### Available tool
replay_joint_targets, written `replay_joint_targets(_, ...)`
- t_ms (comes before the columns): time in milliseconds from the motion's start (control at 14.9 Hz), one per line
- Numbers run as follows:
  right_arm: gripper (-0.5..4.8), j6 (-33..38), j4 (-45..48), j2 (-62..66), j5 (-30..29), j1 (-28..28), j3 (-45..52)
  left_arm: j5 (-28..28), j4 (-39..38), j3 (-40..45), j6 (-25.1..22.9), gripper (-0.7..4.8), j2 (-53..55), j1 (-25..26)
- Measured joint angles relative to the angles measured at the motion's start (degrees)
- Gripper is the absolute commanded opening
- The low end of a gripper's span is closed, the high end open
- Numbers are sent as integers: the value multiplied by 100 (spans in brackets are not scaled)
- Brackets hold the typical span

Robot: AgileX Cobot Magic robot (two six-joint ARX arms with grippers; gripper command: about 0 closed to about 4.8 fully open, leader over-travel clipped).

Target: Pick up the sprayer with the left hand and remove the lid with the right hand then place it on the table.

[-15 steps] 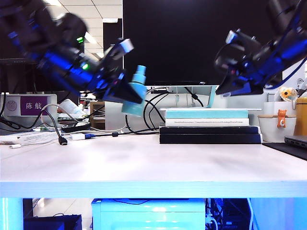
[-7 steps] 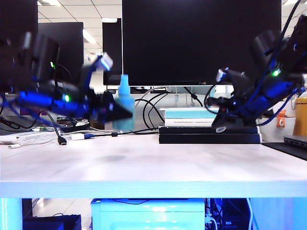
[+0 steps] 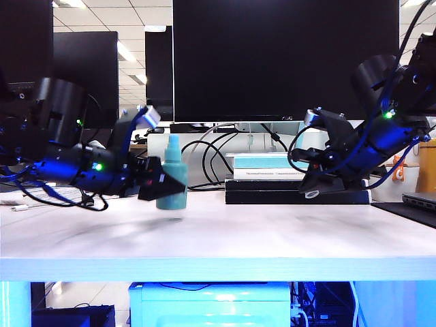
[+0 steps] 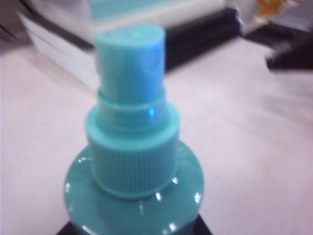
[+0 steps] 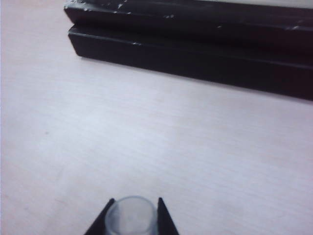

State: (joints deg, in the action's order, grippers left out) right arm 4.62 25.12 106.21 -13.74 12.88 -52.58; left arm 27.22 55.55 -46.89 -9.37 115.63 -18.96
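Observation:
The teal sprayer (image 3: 171, 178) stands upright just over the white table (image 3: 218, 238), left of centre. My left gripper (image 3: 165, 188) comes in level from the left and is shut on the sprayer's body. In the left wrist view the bare spray head (image 4: 129, 58) and rounded shoulder fill the frame, with the black fingers (image 4: 68, 230) showing only at the edge. My right gripper (image 3: 314, 191) hangs low in front of the books, shut on the clear lid (image 5: 131, 216), which sits between its fingertips (image 5: 164, 221) a little above the table (image 5: 146, 132).
A stack of black and teal-edged books (image 3: 296, 180) lies behind the right gripper, close to it (image 5: 195, 54). A large dark monitor (image 3: 286, 61) and loose cables (image 3: 204, 163) stand at the back. A white cup (image 3: 398, 180) and a laptop edge (image 3: 419, 201) are at the far right.
The left arm has come down and turned the sprayer from tilted and high to upright near the table. The right gripper has dropped with the lid to just above the table.

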Motion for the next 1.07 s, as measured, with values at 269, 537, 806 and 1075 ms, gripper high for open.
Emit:
replay_joint_targets(269,-6,0,-22,256,-127,0,0,-348,190,2,22,143,208,9)
replay_joint_targets(537,-5,0,-55,356,-144,4,0,-831,247,2,22,155,269,9)
replay_joint_targets(806,113,0,-55,365,-149,7,-2,-872,251,2,24,246,269,7)
replay_joint_targets(1075,274,-2,-68,385,-149,7,-2,-874,251,0,28,441,269,7)
